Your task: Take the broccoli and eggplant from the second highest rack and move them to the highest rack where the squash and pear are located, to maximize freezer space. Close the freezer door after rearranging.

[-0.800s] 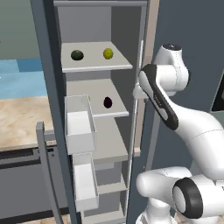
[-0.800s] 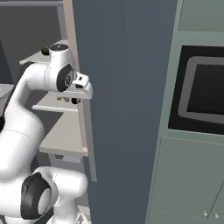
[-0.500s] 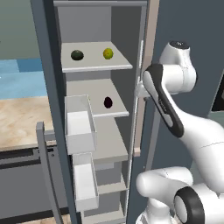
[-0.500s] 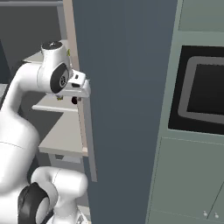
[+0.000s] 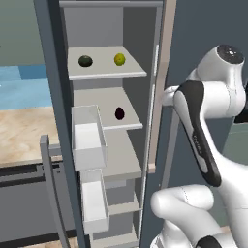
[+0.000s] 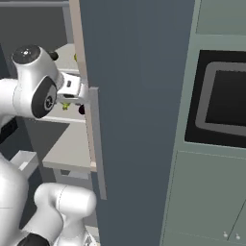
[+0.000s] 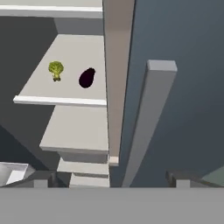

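A: Freezer column open w/ racks stacked, door swung out to the right. Where's our veg?

B: Broccoli and eggplant sit side by side, not touching, on the second highest rack. Squash and pear are on the highest rack, well apart, gap between them.

A: Gripper?

B: Jaws spread wide, nothing between them. It's just by the door handle, outside the racks.

A: How'll they handle, d'you think?

B: Both prob light. Eggplant looks smooth & rounded, so likely slippery; I'd pinch across its fat middle, not the tapered end. Broccoli's bumpy, head likely crumbly, stalk firmer but too small here to see well; low grip near the stalk seems safest.

A: Risks?

B: Eggplant could roll if nudged. Reach has to go round the door edge, tight approach imo.
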